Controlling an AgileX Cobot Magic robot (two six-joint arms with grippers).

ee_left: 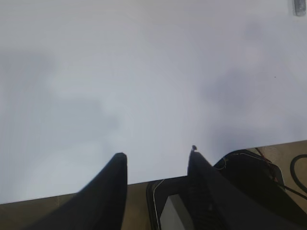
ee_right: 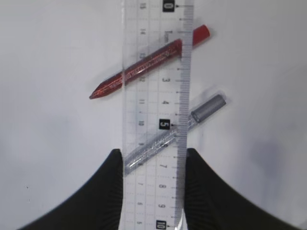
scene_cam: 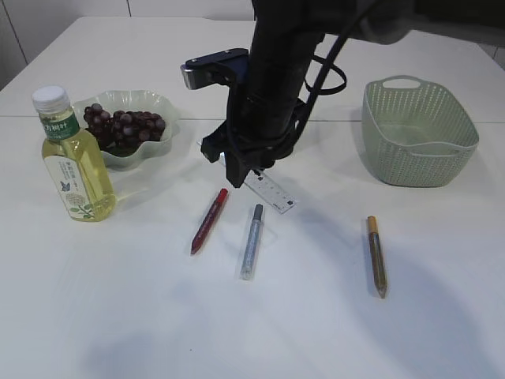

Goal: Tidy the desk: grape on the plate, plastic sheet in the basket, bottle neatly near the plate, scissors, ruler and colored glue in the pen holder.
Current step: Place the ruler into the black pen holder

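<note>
Our right pincer (ee_right: 151,165) clamps the clear ruler (ee_right: 156,96), its lower end cut off; the left pincer (ee_left: 157,160) gapes, holding nothing.

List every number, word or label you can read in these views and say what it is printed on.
"0", "5", "10": boxed numbers on the clear ruler held in the right claw.
"3", "4", "7", "8", "9": small scale digits on the same ruler; the rest are too faint.
Bottle label: green and white print, too small to read.

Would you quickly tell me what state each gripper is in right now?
Left gripper: open, holding nothing, over bare table.
Right gripper: closed on the clear ruler, lifted above the glue pens.
</note>
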